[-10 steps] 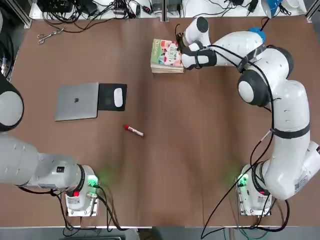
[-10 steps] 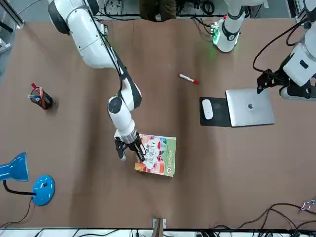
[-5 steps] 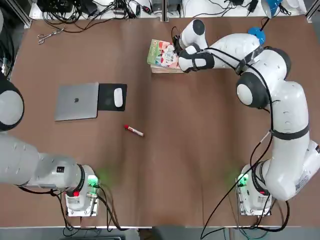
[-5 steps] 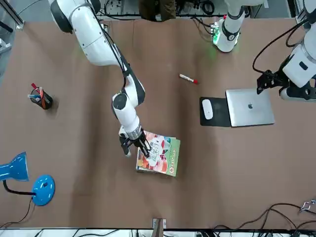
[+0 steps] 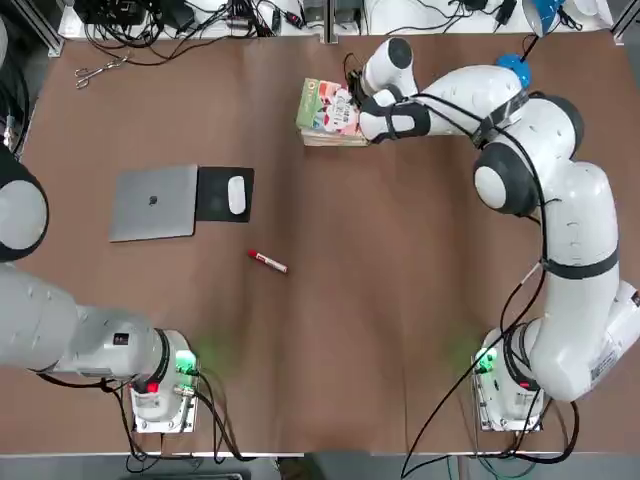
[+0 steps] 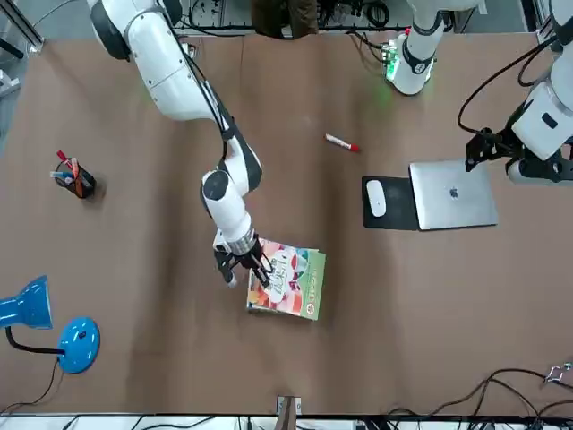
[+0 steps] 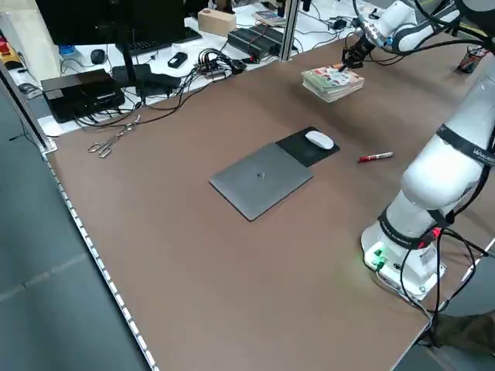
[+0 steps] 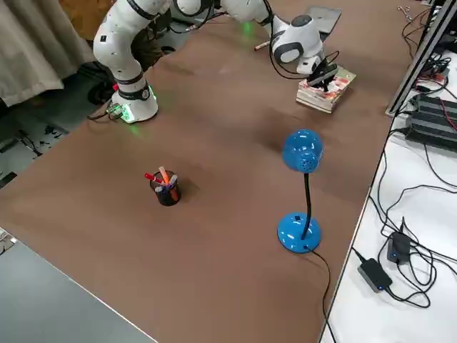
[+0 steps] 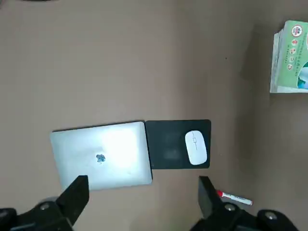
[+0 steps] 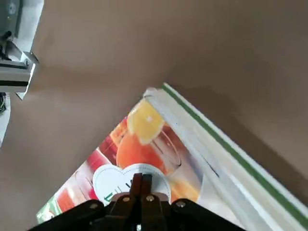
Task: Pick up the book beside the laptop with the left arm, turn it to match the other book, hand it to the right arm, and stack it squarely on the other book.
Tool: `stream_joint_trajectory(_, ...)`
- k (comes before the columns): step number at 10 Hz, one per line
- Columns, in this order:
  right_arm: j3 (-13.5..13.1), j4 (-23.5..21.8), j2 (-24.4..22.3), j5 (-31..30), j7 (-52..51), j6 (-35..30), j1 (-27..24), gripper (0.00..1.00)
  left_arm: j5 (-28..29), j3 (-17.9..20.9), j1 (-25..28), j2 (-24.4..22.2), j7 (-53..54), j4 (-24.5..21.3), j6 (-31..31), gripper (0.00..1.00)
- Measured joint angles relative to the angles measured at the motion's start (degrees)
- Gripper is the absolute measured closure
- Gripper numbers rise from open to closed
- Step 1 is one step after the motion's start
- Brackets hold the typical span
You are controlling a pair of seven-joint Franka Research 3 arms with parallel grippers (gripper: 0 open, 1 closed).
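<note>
Right end effector (image 6: 255, 273) pressed together, fingertips down on the book (image 5: 331, 108), which lies on the other book (image 6: 279, 307), far across the worktop (image 5: 400, 250) from the laptop (image 5: 153, 202). Over the last second the cover swung slightly, then came back nearer square. Looks like final squaring; stack almost done. Left end effector (image 9: 139, 202) spread, empty, hovering above the laptop. Only container: pen cup (image 8: 166, 189) holding pens, well off from the laptop.
</note>
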Motion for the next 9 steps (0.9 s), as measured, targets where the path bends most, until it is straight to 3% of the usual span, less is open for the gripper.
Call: stream_joint_trajectory(9,0.3,0.9,-1.2,0.1,3.2,-2.0,1.8,1.0,0.0,0.0,0.1,0.4,0.0,0.0,0.0,0.0)
